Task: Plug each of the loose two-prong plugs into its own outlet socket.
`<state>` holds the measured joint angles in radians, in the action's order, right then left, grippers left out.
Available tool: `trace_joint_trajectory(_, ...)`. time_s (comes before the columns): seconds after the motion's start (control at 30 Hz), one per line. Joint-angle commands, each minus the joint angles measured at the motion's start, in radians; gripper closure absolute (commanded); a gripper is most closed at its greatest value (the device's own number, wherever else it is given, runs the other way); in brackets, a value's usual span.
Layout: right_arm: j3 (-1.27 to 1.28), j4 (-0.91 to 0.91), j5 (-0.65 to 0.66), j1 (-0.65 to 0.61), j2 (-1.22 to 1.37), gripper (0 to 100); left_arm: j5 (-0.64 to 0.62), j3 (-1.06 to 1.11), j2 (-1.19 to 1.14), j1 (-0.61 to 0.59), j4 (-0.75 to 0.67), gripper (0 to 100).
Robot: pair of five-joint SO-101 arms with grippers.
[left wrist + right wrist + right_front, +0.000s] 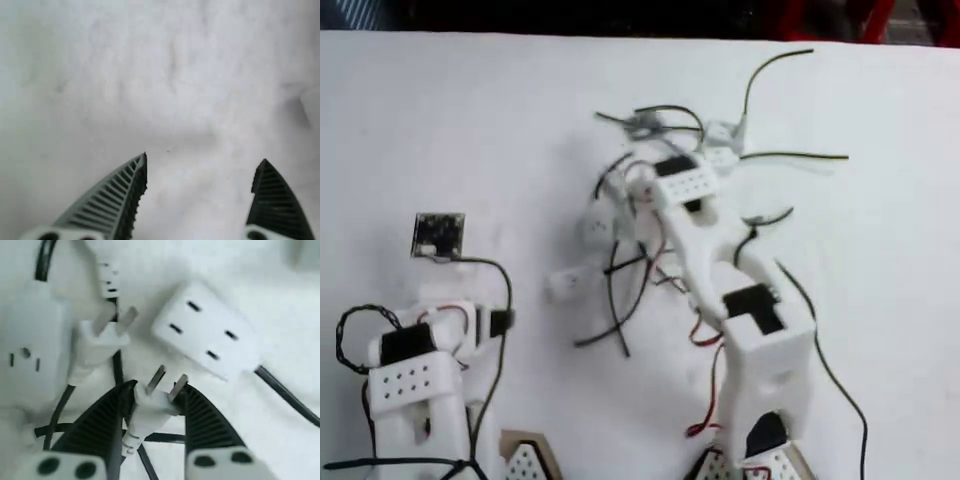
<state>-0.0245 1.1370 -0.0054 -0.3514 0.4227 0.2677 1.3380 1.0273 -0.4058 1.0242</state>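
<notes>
My right gripper (pixel 156 386) is shut on a white two-prong plug (pixel 150 412), whose prongs point toward a white outlet block (pixel 205 330) with two pairs of slots. A second loose white plug (pixel 97 342) lies beside it on its black cord. A larger white outlet (pixel 27 355) sits on the other side. In the high view the right arm (pixel 760 340) stretches to the tangle of cords and plugs (pixel 620 270) at the table's middle. My left gripper (pixel 204 158) is open over bare white table, nothing between its fingers. The left arm (pixel 410 375) is folded at the front left.
Black cords (pixel 790 155) trail from the tangle toward the back right. Red wires (pixel 705 335) run along the right arm. A white cloth covers the table (pixel 440 120), with open room on the left and far right.
</notes>
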Motion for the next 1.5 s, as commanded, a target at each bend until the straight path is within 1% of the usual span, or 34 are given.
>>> trace_joint_trajectory(0.0, -0.040, 0.041, -0.089, 0.087, -0.117, 98.1, 0.012, -0.005, 0.019, -0.005, -0.017, 67)
trace_joint_trajectory(0.17, -0.040, 0.104, -0.253, 0.225, -0.171, 98.1, 0.012, -0.003, 0.019, -0.004, -0.017, 67)
trace_joint_trajectory(0.4, -0.038, 0.180, -0.396, 0.384, -0.173, 98.1, 0.012, -0.003, 0.019, -0.004, -0.017, 67)
trace_joint_trajectory(0.5, -0.038, 0.180, -0.427, 0.429, -0.173, 98.1, 0.012, -0.003, 0.019, -0.004, -0.017, 67)
trace_joint_trajectory(0.6, -0.038, 0.185, -0.411, 0.453, -0.173, 97.8, 0.012, -0.003, 0.019, -0.004, -0.017, 67)
trace_joint_trajectory(0.7, -0.038, 0.228, -0.316, 0.447, -0.182, 94.8, 0.012, -0.003, 0.019, -0.004, -0.017, 67)
trace_joint_trajectory(0.83, -0.044, 0.283, -0.242, 0.438, -0.183, 83.0, 0.012, -0.003, 0.019, -0.004, -0.017, 67)
trace_joint_trajectory(0.87, -0.044, 0.291, -0.206, 0.437, -0.183, 81.0, 0.012, -0.003, 0.019, -0.002, -0.017, 67)
trace_joint_trajectory(0.97, -0.046, 0.317, -0.060, 0.426, -0.185, 80.0, 0.012, -0.003, 0.019, -0.002, -0.017, 67)
trace_joint_trajectory(1.13, -0.052, 0.364, 0.141, 0.426, -0.217, 80.0, 0.012, -0.003, 0.019, -0.002, -0.017, 67)
trace_joint_trajectory(1.2, -0.054, 0.397, 0.256, 0.426, -0.252, 80.0, 0.012, -0.003, 0.019, -0.002, -0.018, 67)
trace_joint_trajectory(1.3, -0.054, 0.432, 0.466, 0.426, -0.306, 80.0, 0.012, -0.003, 0.019, -0.002, -0.018, 67)
trace_joint_trajectory(1.47, -0.049, 0.458, 0.890, 0.426, -0.329, 80.0, 0.012, -0.003, 0.019, -0.002, -0.018, 67)
